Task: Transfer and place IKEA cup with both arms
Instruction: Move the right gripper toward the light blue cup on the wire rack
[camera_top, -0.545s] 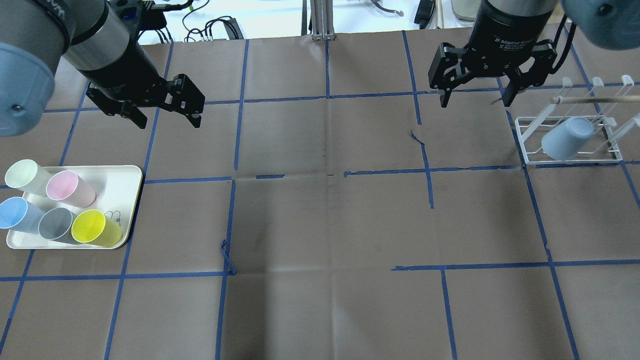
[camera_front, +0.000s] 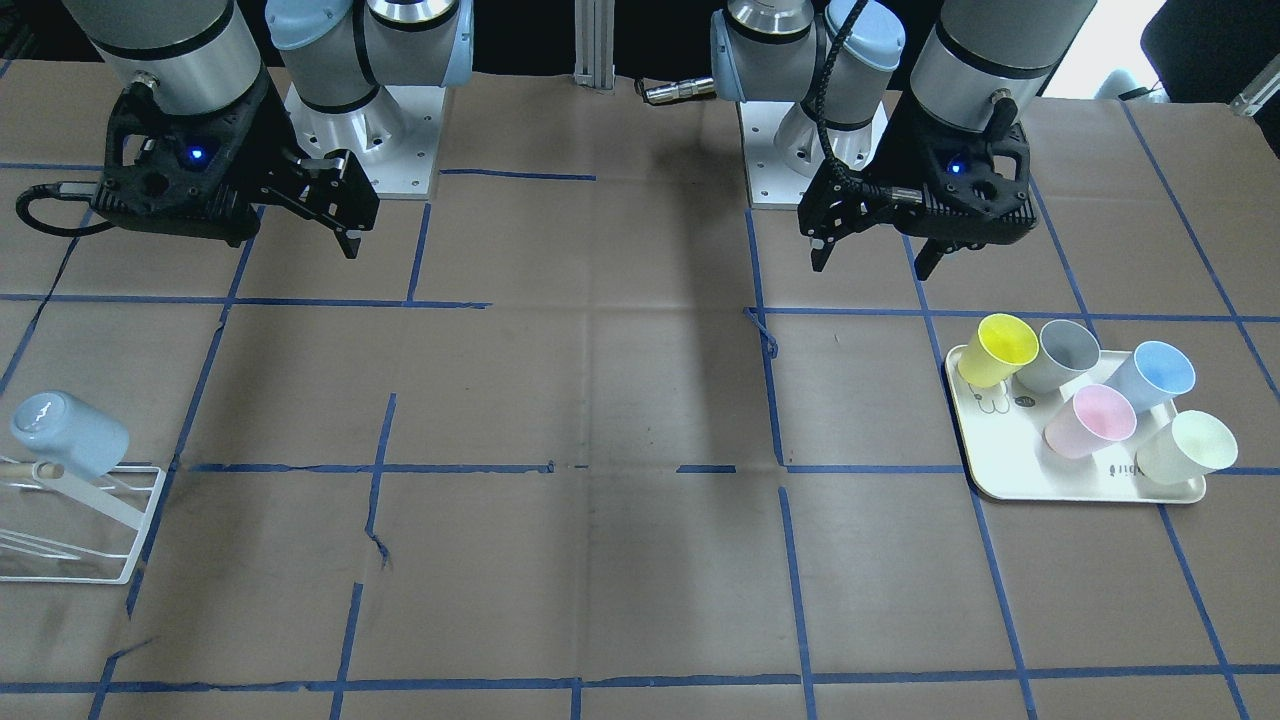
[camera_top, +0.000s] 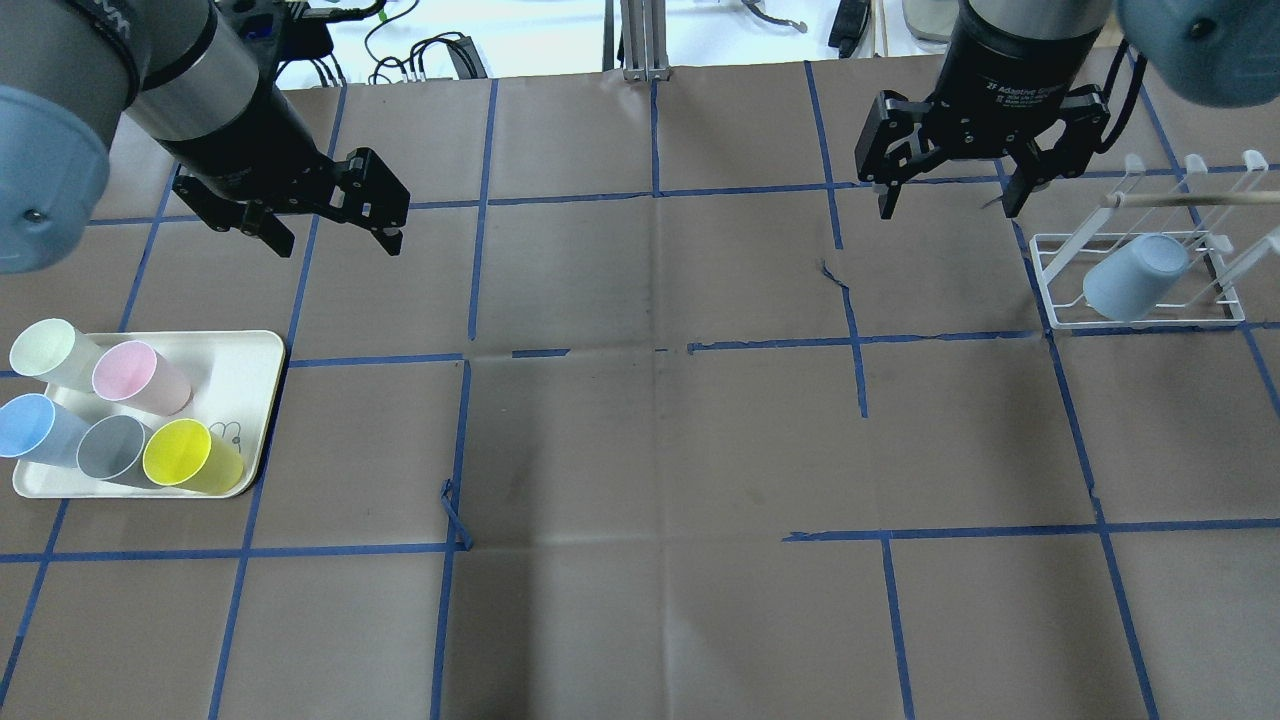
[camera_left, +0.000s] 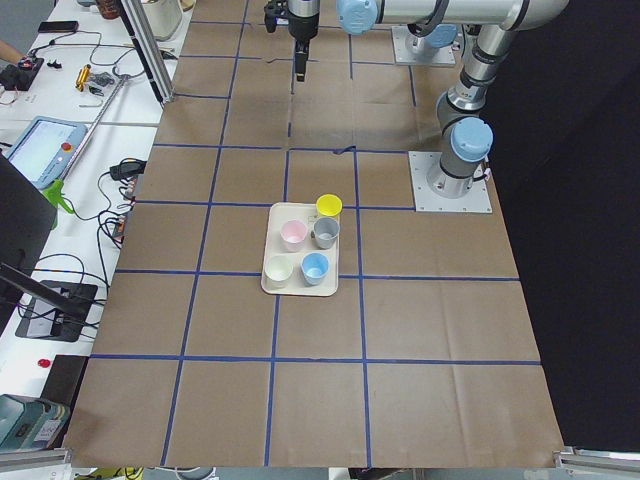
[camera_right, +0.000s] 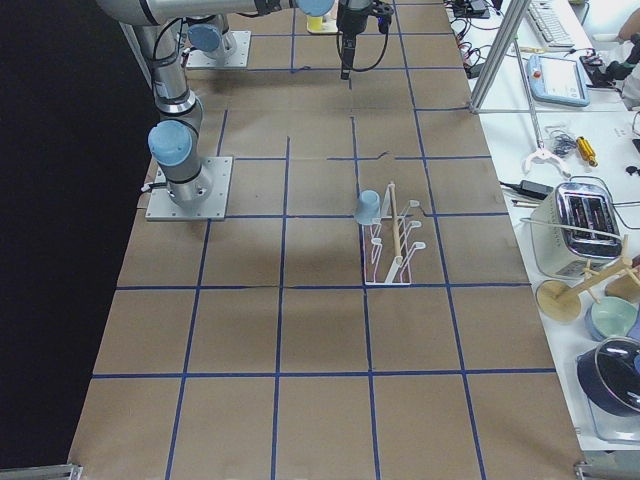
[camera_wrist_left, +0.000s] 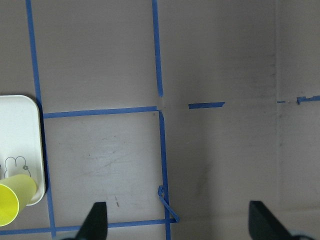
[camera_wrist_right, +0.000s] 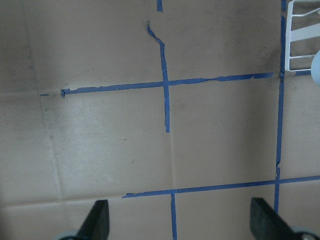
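A light-blue IKEA cup (camera_top: 1135, 278) hangs tilted, mouth down, on a white wire rack (camera_top: 1050, 290) at the right; it also shows in the front view (camera_front: 70, 435). A second light-blue cup (camera_top: 30, 430) stands on the white tray (camera_top: 255, 350) at the left. My left gripper (camera_top: 337, 245) is open and empty, above the table beyond the tray's right corner. My right gripper (camera_top: 948, 208) is open and empty, just left of the rack. Both wrist views show open fingers over the brown paper.
The tray also holds a pink cup (camera_top: 140, 378), a grey cup (camera_top: 112, 448), a yellow cup (camera_top: 190, 455) and a pale green cup (camera_top: 50, 352). The table is covered in brown paper with a blue tape grid (camera_top: 655, 195). Cables lie beyond the far edge.
My right gripper has not moved. The left arm and the cups have not moved.
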